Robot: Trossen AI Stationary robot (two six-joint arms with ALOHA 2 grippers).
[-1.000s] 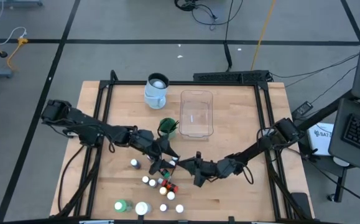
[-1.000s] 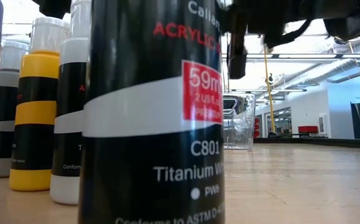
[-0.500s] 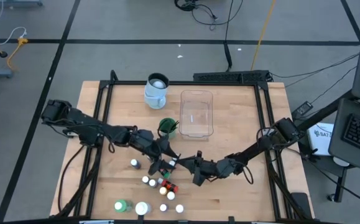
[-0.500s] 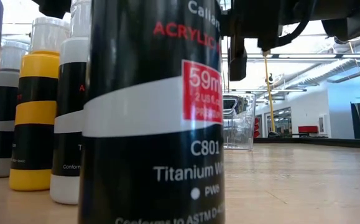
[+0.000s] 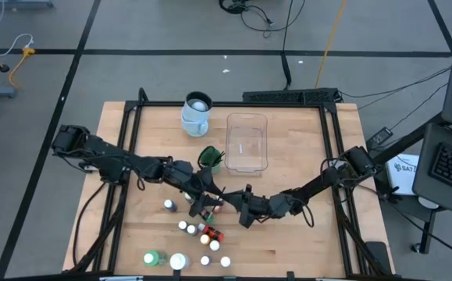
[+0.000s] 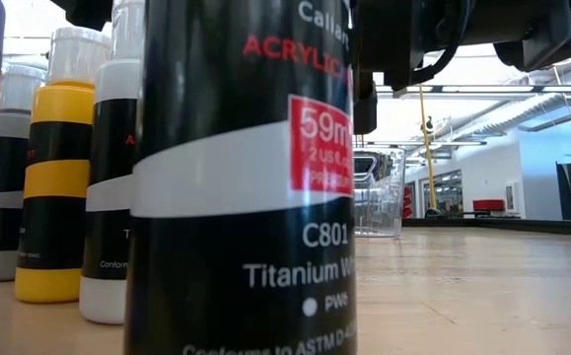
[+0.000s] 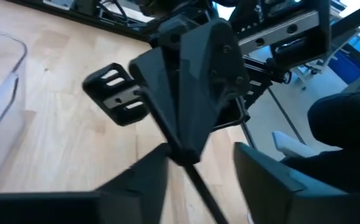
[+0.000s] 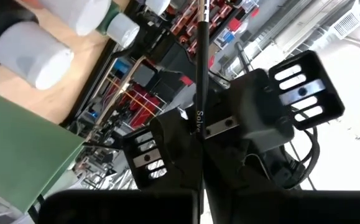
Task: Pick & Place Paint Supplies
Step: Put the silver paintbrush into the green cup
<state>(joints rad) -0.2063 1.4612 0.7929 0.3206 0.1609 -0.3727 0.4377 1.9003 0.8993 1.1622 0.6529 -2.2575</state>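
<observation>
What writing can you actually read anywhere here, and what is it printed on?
On the nearest black paint bottle:
"ACRYLIC" in red, cut off
"59m", cut off, on its red patch
"C801"
"Titanium W", cut off
"PW6"
Small print below: "Conforms to ASTM D", cut off.
On the thin brush handle: "Solv", only partly readable.

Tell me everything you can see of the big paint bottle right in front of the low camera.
The paint bottle stands upright on the wooden table, so near the low camera that its cap and base are cut off. Its body is glossy black with a white band around the middle. Red lettering near the top reads ACRYLIC, a red box on the band says 59 ml, and white print below gives C801 and Titanium W, cut off at the edge. It partly hides the other bottles behind it; whether it touches them cannot be told.
</observation>
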